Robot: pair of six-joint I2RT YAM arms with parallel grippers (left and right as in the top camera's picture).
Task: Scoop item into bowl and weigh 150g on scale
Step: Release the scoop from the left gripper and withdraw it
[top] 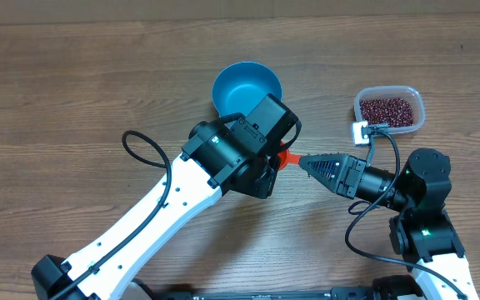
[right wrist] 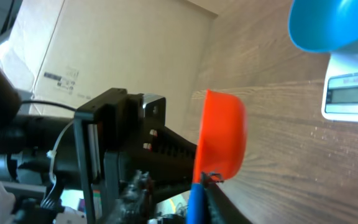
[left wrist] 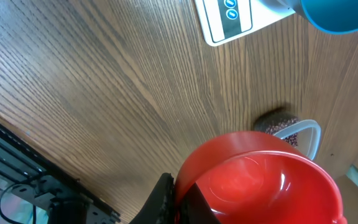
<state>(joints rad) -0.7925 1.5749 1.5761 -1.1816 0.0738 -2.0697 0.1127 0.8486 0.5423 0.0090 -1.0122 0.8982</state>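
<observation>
Left gripper jaws clamp the red plastic scoop. The right gripper meets the scoop's rim, jaws narrow, grip unclear. Only the wrist views show the flat white scale under the round blue bowl. Farther off, small maroon beans fill the clear plastic tub.

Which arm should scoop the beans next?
Right: the clear plastic tub of maroon beans sits on its side, and the right gripper is at the red plastic scoop held by the left gripper.

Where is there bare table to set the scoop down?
Bare wood lies left of the blue bowl, and in the strip between bowl and bean tub. The near patch between the arms is free too. Crowded: around the red scoop, where left end effector meets right end effector.
</observation>
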